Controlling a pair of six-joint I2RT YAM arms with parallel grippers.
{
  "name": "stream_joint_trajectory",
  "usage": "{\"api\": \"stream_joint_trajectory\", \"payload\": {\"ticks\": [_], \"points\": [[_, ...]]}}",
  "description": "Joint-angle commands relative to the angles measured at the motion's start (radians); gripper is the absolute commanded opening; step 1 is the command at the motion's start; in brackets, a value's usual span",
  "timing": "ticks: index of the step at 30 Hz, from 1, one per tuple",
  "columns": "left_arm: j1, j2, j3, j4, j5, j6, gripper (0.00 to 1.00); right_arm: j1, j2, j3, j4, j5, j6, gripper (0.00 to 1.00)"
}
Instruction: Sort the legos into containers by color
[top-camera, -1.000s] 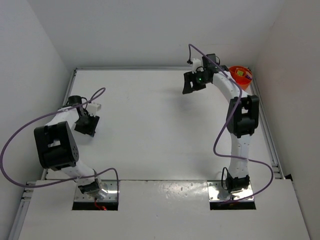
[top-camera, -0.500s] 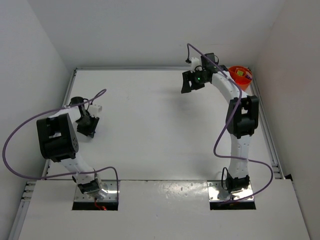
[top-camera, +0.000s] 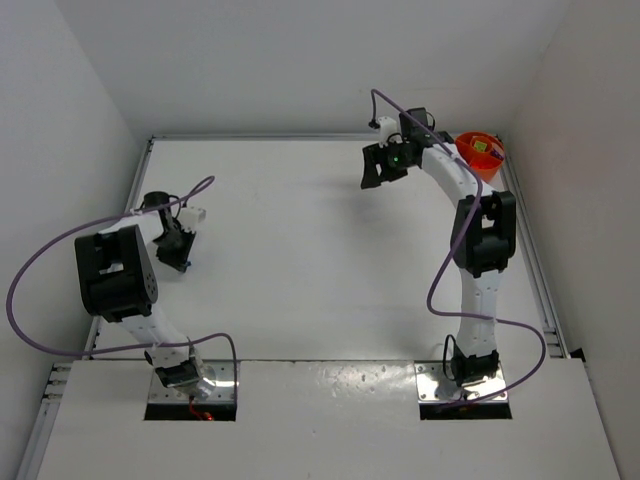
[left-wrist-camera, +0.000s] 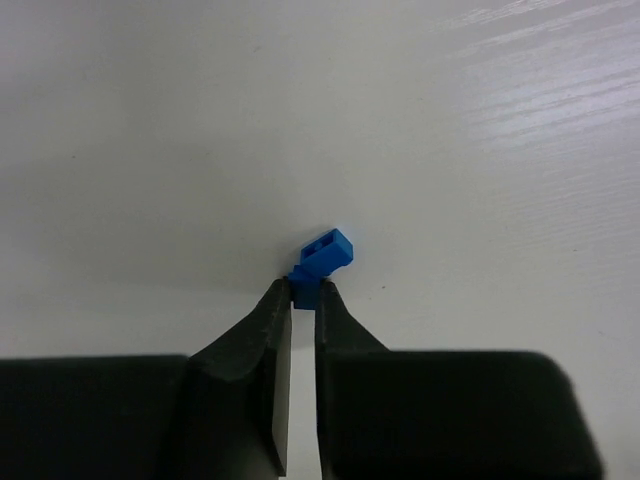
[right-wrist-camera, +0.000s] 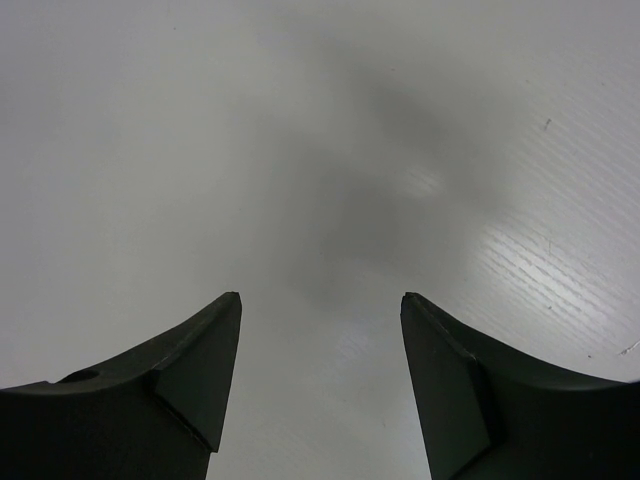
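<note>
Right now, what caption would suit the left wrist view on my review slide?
The left fingers shut on the nearer of two small blue bricks, with the white table beneath.

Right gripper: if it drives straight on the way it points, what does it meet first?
Probably only the bare table; nothing else shows ahead of the right gripper, though depth is unclear.

On my overhead feed I see a white table (top-camera: 290, 260) boxed in by plain white walls: a back wall (top-camera: 300, 60) at twelve o'clock, a side wall (top-camera: 50, 150) at nine, and another side wall (top-camera: 590, 200) at three. A metal rail (top-camera: 541, 285) lines the table's three o'clock edge, and a second rail (top-camera: 140, 172) lines the nine o'clock edge. A white panel (top-camera: 330, 420) sits at six o'clock. Up close, the tabletop shows faint streaks (left-wrist-camera: 540, 100).
</note>
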Motion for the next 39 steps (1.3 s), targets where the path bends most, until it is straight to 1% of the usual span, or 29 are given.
{"api": "stream_joint_trajectory", "payload": {"ticks": [1,2,3,5,6,7,8,9,10,11,12,14,15,17,19,20,21,22,24,25,26,28,30,33,34,36,37,38,39], "points": [[-0.008,0.037,-0.013,0.060,0.022,0.015,0.11,0.015,-0.052,-0.006,0.024,-0.031,-0.022,0.65],[-0.008,0.027,-0.022,0.048,0.031,0.015,0.09,0.015,-0.052,-0.015,0.024,-0.049,-0.031,0.65],[-0.008,0.017,-0.023,0.036,0.063,0.026,0.05,0.015,-0.063,-0.027,0.015,-0.099,-0.042,0.65],[0.003,-0.030,0.014,-0.005,0.147,0.035,0.02,0.015,-0.072,-0.047,0.006,-0.153,-0.057,0.65],[0.003,-0.048,0.036,-0.057,0.269,0.035,0.02,0.015,-0.086,-0.072,0.006,-0.182,-0.079,0.65],[0.003,-0.071,0.097,-0.117,0.334,0.009,0.00,0.024,-0.098,-0.098,0.006,-0.234,-0.100,0.67],[0.003,-0.072,0.097,-0.118,0.396,0.009,0.00,0.024,-0.098,-0.098,0.006,-0.258,-0.100,0.68],[-0.017,-0.072,0.172,-0.178,0.457,-0.023,0.00,0.035,-0.111,-0.132,0.018,-0.282,-0.113,0.68],[-0.030,-0.072,0.210,-0.208,0.581,-0.037,0.00,0.035,-0.130,-0.173,0.059,-0.327,-0.113,0.71],[-0.062,-0.056,0.277,-0.248,0.634,-0.075,0.00,0.047,-0.196,-0.286,0.202,-0.350,-0.113,0.71],[-0.078,-0.047,0.305,-0.257,0.724,-0.097,0.00,0.065,-0.230,-0.341,0.284,-0.350,-0.122,0.73],[-0.106,-0.032,0.350,-0.257,0.795,-0.144,0.00,0.092,-0.281,-0.444,0.403,-0.350,-0.143,0.74],[-0.129,-0.018,0.382,-0.257,0.850,-0.182,0.00,0.102,-0.295,-0.457,0.476,-0.359,-0.154,0.74],[-0.150,-0.003,0.405,-0.257,0.902,-0.212,0.00,0.131,-0.295,-0.466,0.514,-0.393,-0.163,0.74],[-0.181,0.025,0.419,-0.266,0.983,-0.233,0.00,0.145,-0.295,-0.477,0.593,-0.426,-0.151,0.74],[-0.190,0.036,0.436,-0.275,1.010,-0.245,0.00,0.161,-0.304,-0.512,0.636,-0.457,-0.142,0.73],[-0.205,0.059,0.436,-0.276,1.037,-0.246,0.00,0.161,-0.304,-0.534,0.753,-0.476,-0.130,0.73],[-0.215,0.072,0.467,-0.314,1.082,-0.246,0.00,0.176,-0.318,-0.578,0.823,-0.488,-0.090,0.73],[-0.230,0.097,0.494,-0.357,1.116,-0.221,0.00,0.194,-0.318,-0.610,0.964,-0.500,-0.027,0.69],[-0.239,0.097,0.507,-0.357,1.116,-0.221,0.00,0.208,-0.318,-0.610,1.074,-0.515,0.038,0.66],[-0.253,0.097,0.507,-0.357,1.116,-0.221,0.00,0.222,-0.293,-0.610,1.115,-0.531,0.069,0.63],[-0.267,0.097,0.507,-0.366,1.128,-0.221,0.00,0.236,-0.273,-0.610,1.182,-0.545,0.108,0.63],[-0.288,0.088,0.507,-0.366,1.143,-0.221,0.00,0.260,-0.273,-0.610,1.233,-0.545,0.108,0.63],[-0.313,0.088,0.498,-0.378,1.165,-0.212,0.00,0.285,-0.273,-0.621,1.221,-0.591,0.007,0.60],[-0.313,0.079,0.498,-0.387,1.165,-0.212,0.00,0.302,-0.273,-0.621,1.201,-0.603,-0.081,0.59],[-0.325,0.079,0.488,-0.398,1.185,-0.201,0.00,0.317,-0.285,-0.621,1.157,-0.652,-0.181,0.58],[-0.337,0.079,0.488,-0.407,1.185,-0.186,0.00,0.329,-0.286,-0.621,1.103,-0.669,-0.232,0.56],[-0.351,0.079,0.488,-0.423,1.185,-0.186,0.00,0.339,-0.296,-0.612,1.076,-0.702,-0.325,0.56],[-0.351,0.079,0.488,-0.423,1.185,-0.174,0.00,0.339,-0.296,-0.612,1.046,-0.715,-0.372,0.56]]}}
